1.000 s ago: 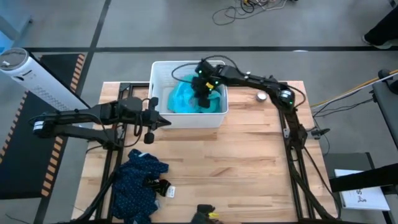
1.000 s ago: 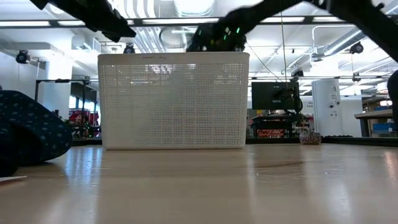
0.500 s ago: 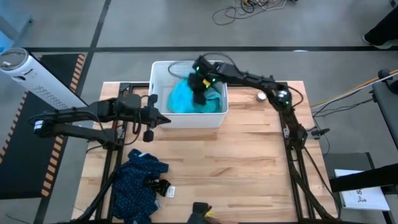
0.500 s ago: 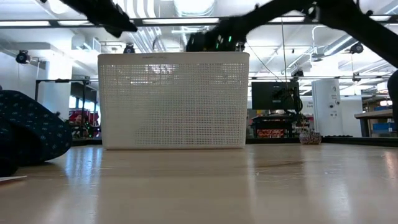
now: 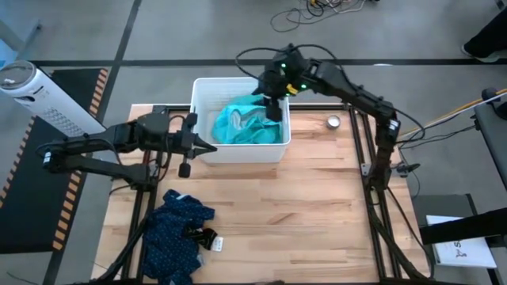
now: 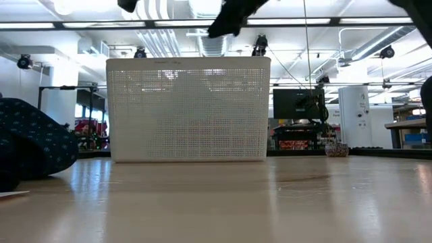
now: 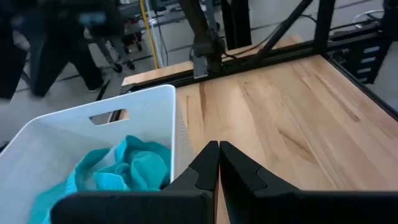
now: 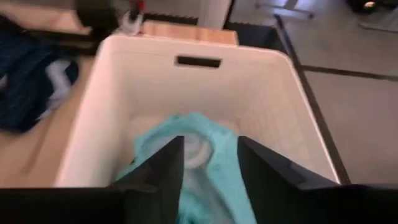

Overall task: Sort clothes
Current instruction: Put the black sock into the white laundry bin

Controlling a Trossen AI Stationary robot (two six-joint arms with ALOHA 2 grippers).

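At the surface's (image 5: 317,198) near-left corner the navy patterned garment (image 5: 176,233) is heaped. The left hand (image 5: 207,148), clenched and empty, is held beside the white basket (image 5: 238,151). The teal garment (image 5: 242,124) is seen inside the basket, beneath the released right hand (image 5: 274,108).

I see a white plastic basket (image 5: 238,152) with finely perforated walls and a slot handle standing at the far middle of the wooden table (image 5: 301,206), its broad front wall filling the centre of the low view. To the right of it, near the table's far right corner, a small round metal object (image 5: 333,122) sits on the wood, and at the near left a small white tag or card (image 5: 217,245) lies flat on the boards. Off the table, a white cylindrical appliance (image 5: 43,99) stands at the far left beside black-and-orange hazard striping (image 5: 101,81), loose cables (image 5: 317,12) lie coiled on the grey floor beyond the far edge, and a printed sheet of paper (image 5: 461,252) rests at the near right.
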